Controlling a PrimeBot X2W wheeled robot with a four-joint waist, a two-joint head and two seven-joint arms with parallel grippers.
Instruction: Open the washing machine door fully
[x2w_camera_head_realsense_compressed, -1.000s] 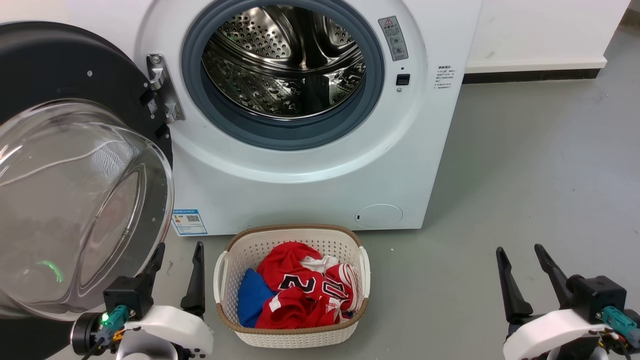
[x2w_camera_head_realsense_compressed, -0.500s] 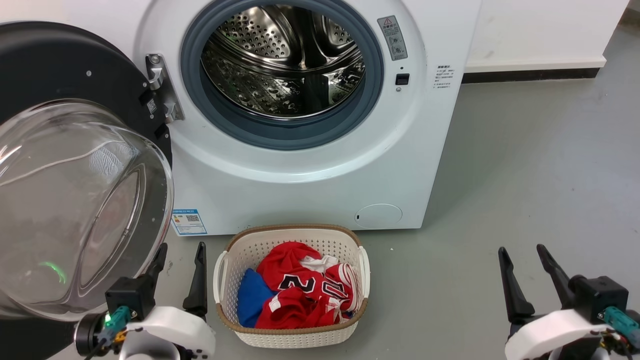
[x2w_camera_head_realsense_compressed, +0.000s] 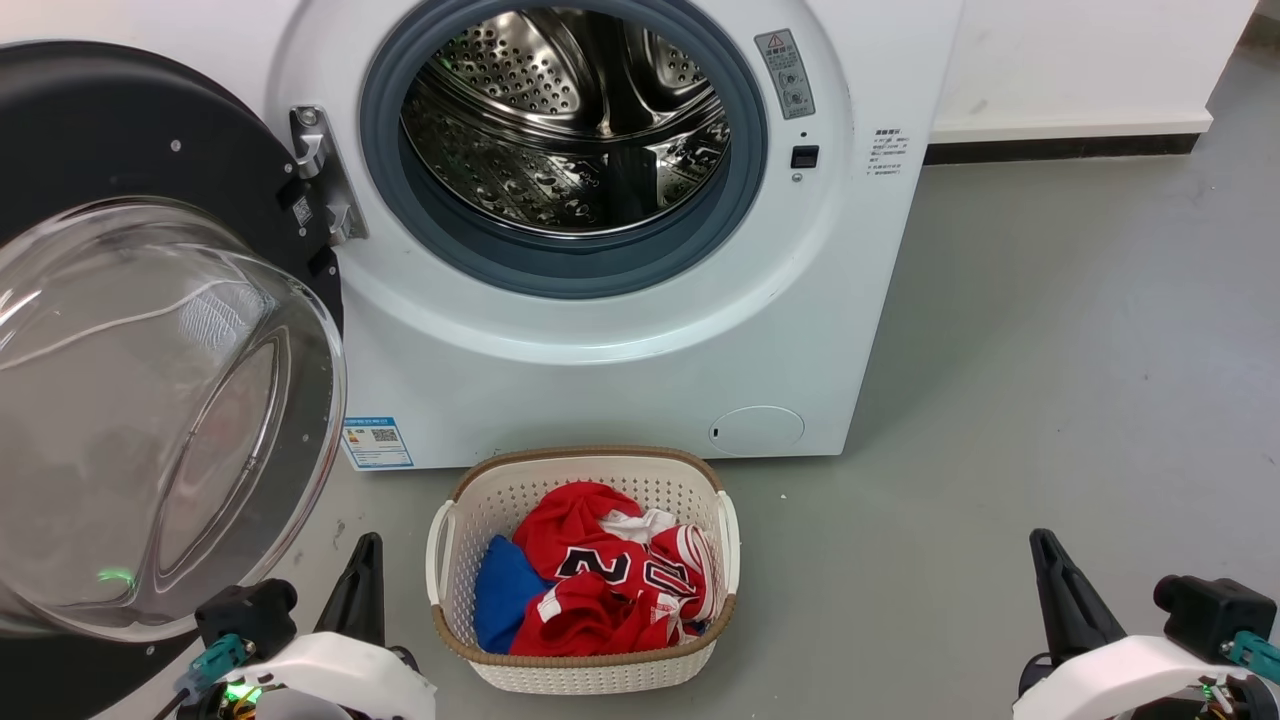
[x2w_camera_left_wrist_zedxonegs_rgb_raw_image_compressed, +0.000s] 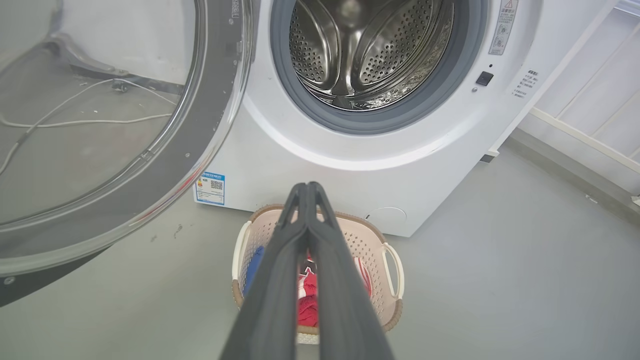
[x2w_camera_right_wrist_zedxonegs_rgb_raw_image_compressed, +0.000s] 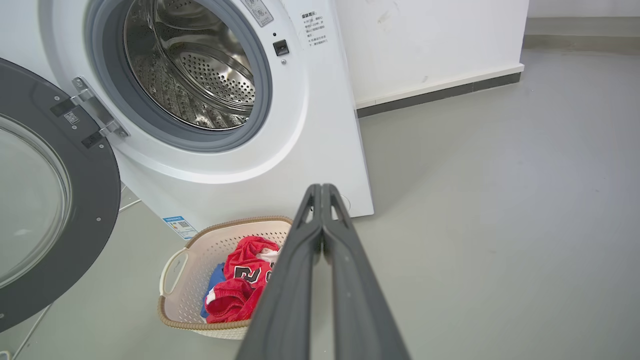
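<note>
Two grippers sit lower in the head view than half a second ago, and their fingers, spread then, are now brought together. The left gripper (x2w_camera_head_realsense_compressed: 368, 548) is at the near left and the right gripper (x2w_camera_head_realsense_compressed: 1043, 545) at the near right, neither holding anything. The washing machine door (x2w_camera_head_realsense_compressed: 150, 400) is unmoved, swung out to the left on its metal hinge (x2w_camera_head_realsense_compressed: 322, 175), with its glass bowl bulging toward the camera. The washing machine (x2w_camera_head_realsense_compressed: 620, 380) stands at the far centre, its steel drum (x2w_camera_head_realsense_compressed: 570, 120) exposed. Just near it sits a white laundry basket (x2w_camera_head_realsense_compressed: 585, 682) with a red jersey (x2w_camera_head_realsense_compressed: 600, 585) inside. Bare grey floor (x2w_camera_head_realsense_compressed: 1050, 350) runs open to the right.

From the left wrist, the left gripper (x2w_camera_left_wrist_zedxonegs_rgb_raw_image_compressed: 306, 189) has its fingers pressed flat together over the basket (x2w_camera_left_wrist_zedxonegs_rgb_raw_image_compressed: 372, 229), empty. The door's (x2w_camera_left_wrist_zedxonegs_rgb_raw_image_compressed: 100, 125) rim hangs close on the left, clear of the fingers, and the washing machine (x2w_camera_left_wrist_zedxonegs_rgb_raw_image_compressed: 350, 170) stands beyond.

From the right wrist, the right gripper (x2w_camera_right_wrist_zedxonegs_rgb_raw_image_compressed: 320, 189) is likewise closed and empty. The door (x2w_camera_right_wrist_zedxonegs_rgb_raw_image_compressed: 95, 200) stands far left, well apart from it. The basket (x2w_camera_right_wrist_zedxonegs_rgb_raw_image_compressed: 210, 240) lies just left of the fingers, and open floor (x2w_camera_right_wrist_zedxonegs_rgb_raw_image_compressed: 500, 200) is on the right.
</note>
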